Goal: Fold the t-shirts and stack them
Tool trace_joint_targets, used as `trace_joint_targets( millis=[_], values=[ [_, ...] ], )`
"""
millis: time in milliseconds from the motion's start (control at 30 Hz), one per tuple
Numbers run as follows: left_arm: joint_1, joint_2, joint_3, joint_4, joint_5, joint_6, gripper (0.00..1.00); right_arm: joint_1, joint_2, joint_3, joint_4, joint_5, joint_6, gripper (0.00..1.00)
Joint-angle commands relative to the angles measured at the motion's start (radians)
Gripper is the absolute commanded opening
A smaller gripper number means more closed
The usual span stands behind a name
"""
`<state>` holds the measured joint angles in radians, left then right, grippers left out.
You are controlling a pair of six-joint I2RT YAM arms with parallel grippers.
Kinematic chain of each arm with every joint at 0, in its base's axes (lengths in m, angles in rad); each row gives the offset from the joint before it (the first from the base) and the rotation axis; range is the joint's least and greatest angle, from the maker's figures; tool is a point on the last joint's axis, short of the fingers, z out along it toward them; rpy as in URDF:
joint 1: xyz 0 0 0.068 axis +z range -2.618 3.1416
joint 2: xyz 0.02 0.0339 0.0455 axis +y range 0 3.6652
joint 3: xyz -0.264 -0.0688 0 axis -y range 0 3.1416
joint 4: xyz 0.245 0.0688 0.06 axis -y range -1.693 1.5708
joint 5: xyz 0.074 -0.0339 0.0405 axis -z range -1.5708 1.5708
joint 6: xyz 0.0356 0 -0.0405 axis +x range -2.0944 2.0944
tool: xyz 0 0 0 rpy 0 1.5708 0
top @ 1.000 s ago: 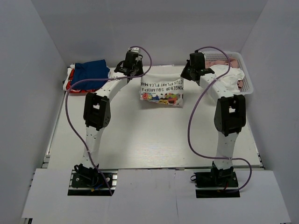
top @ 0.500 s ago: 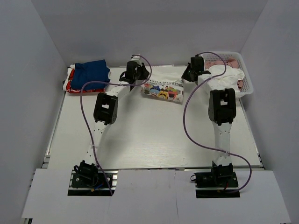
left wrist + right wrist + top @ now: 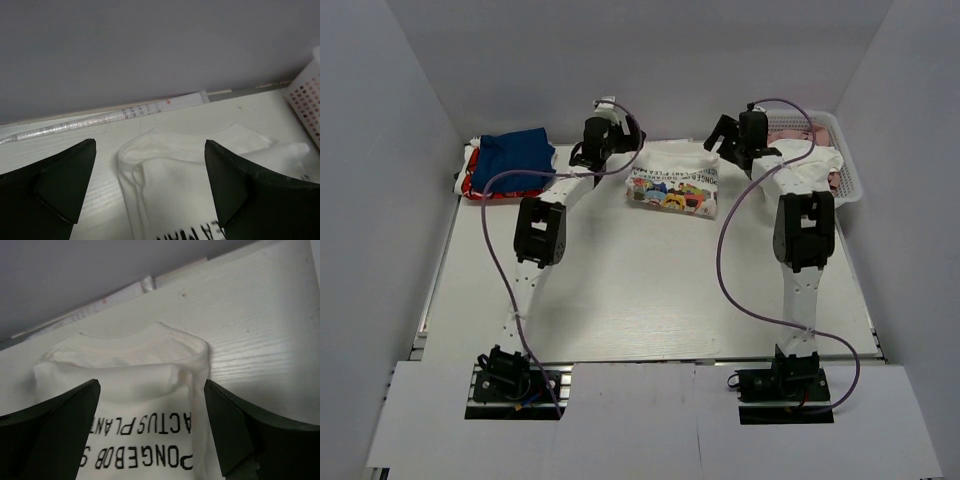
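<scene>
A white t-shirt (image 3: 672, 186) with a cartoon print and black lettering lies folded at the back middle of the table. My left gripper (image 3: 605, 150) hovers open at its far left corner. In the left wrist view the white cloth (image 3: 175, 175) lies below and between the spread fingers (image 3: 65, 185), with nothing gripped. My right gripper (image 3: 725, 140) stands open over the far right corner, and the printed shirt (image 3: 140, 390) shows between its fingers (image 3: 245, 435). A folded blue t-shirt (image 3: 515, 155) rests on a red one (image 3: 470, 186) at the back left.
A white mesh basket (image 3: 847, 180) holding pale and pink clothes sits at the back right; its wall (image 3: 306, 95) shows in the left wrist view. The back wall stands close behind both grippers. Purple cables loop from each arm.
Both grippers have gone from shut to open and let go of the white t-shirt. Its lifted edge has been laid over toward the back, and it now rests folded on the table.
</scene>
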<state>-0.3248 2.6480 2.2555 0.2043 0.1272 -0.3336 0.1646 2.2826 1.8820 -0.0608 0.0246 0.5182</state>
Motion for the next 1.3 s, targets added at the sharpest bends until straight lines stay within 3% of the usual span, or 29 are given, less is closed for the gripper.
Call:
trace_joint_targets(
  millis=[0,167,267,433,667,767,900,1067,1167,1267],
  values=[
    [-0.016,-0.285,-0.068,-0.077,0.017,0.027,0.99,0.007,-0.162,-0.073,0.024,-0.084,-0.032,0.9],
    [-0.063,-0.402,-0.288,-0.103,0.225,-0.079,0.99,0.029,-0.309,-0.311,0.183,-0.219,0.035,0.9],
    [-0.072,-0.413,-0.4,-0.043,0.323,-0.114,0.99,0.027,-0.319,-0.403,0.263,-0.307,0.1,0.9],
    [-0.085,-0.317,-0.416,-0.081,0.397,-0.134,0.99,0.015,-0.247,-0.481,0.318,-0.446,0.167,0.9],
    [-0.074,-0.162,-0.386,-0.172,0.397,-0.18,0.99,0.009,-0.135,-0.506,0.244,-0.431,0.177,0.9],
    [-0.065,-0.184,-0.424,-0.22,0.352,-0.156,0.99,0.001,-0.124,-0.541,0.184,-0.396,0.171,0.9],
    [-0.065,-0.296,-0.604,-0.22,0.255,-0.116,0.99,0.009,-0.152,-0.648,0.136,-0.364,0.141,0.9],
    [-0.112,-0.459,-0.787,-0.279,0.221,-0.073,0.99,0.035,-0.314,-0.826,0.112,-0.325,0.097,0.9],
    [-0.149,-0.639,-1.004,-0.313,0.172,-0.062,0.99,0.07,-0.519,-0.983,0.075,-0.263,0.059,0.9],
    [-0.18,-0.75,-1.094,-0.295,0.079,-0.044,0.99,0.11,-0.671,-1.11,0.064,-0.242,0.039,0.9]
  ],
)
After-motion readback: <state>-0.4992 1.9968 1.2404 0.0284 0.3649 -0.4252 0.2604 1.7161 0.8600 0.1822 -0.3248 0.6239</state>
